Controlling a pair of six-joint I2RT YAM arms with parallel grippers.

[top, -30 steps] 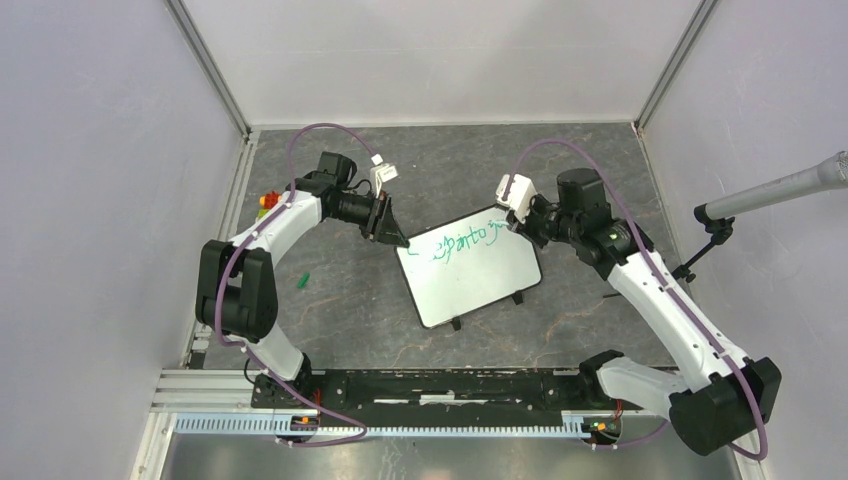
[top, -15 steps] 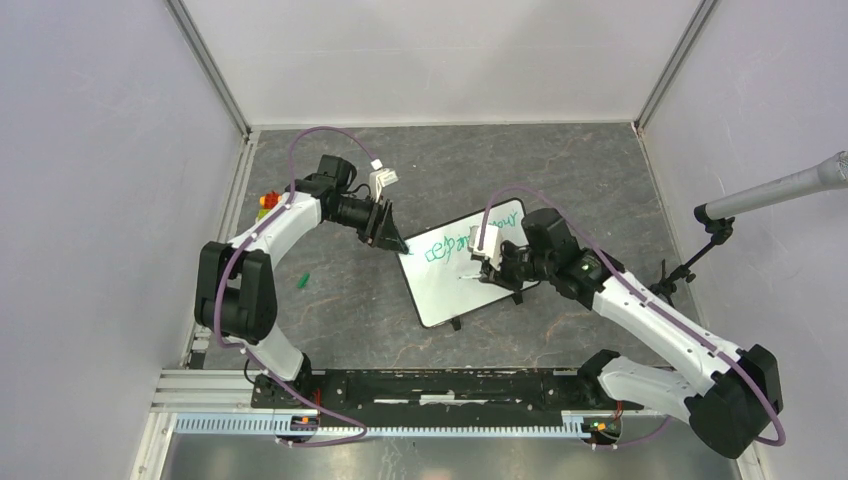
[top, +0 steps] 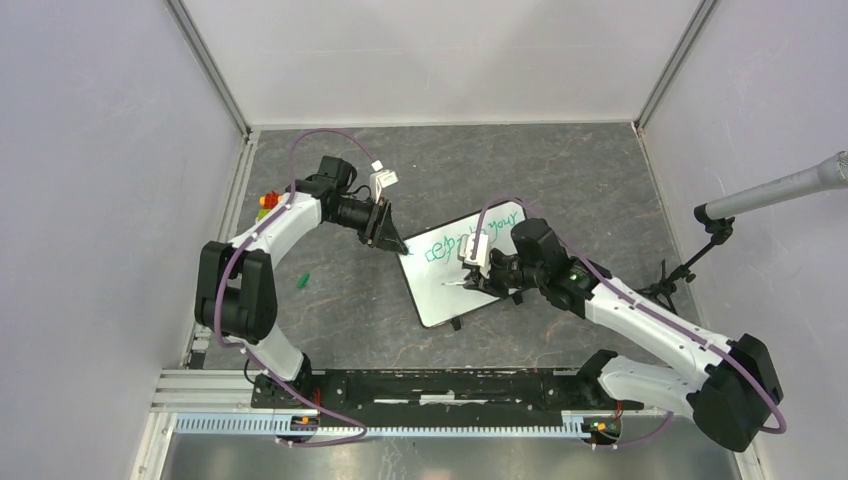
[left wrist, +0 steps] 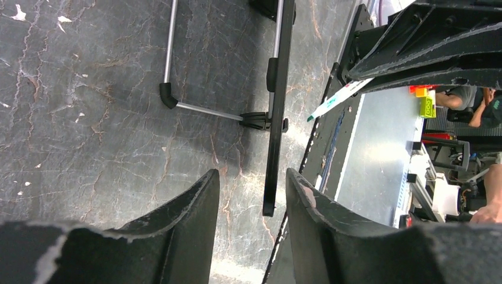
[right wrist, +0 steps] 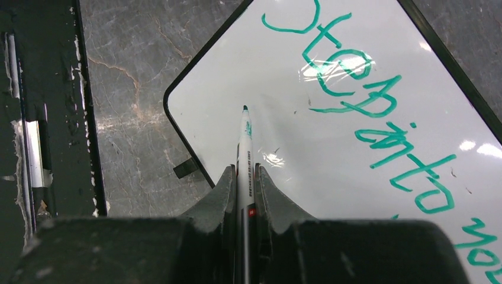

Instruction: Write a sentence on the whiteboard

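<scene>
The whiteboard (top: 445,300) lies tilted on the dark table. One line of the green sentence (top: 445,247) runs along its far side; in the right wrist view the sentence (right wrist: 379,118) reads "Step into" and then runs out of view. My right gripper (top: 472,274) is shut on a white marker (right wrist: 244,148), whose green tip hangs over bare board (right wrist: 284,136) below the line's start. My left gripper (top: 394,240) is at the board's far-left corner. In the left wrist view the whiteboard (left wrist: 273,118) is an edge-on dark strip, its end between my open left gripper (left wrist: 253,183), a gap on each side.
A small green cap (top: 303,280) lies on the table left of the board. Red and yellow bits (top: 268,200) sit by the left wall. A grey pole with a black clamp reaches in from the right. The board's wire stand (left wrist: 204,109) rests on the table.
My right gripper carried the marker from the far-right end of the written line down and left, to over the bare board below the line's start. More green letters show. My left gripper stayed put.
</scene>
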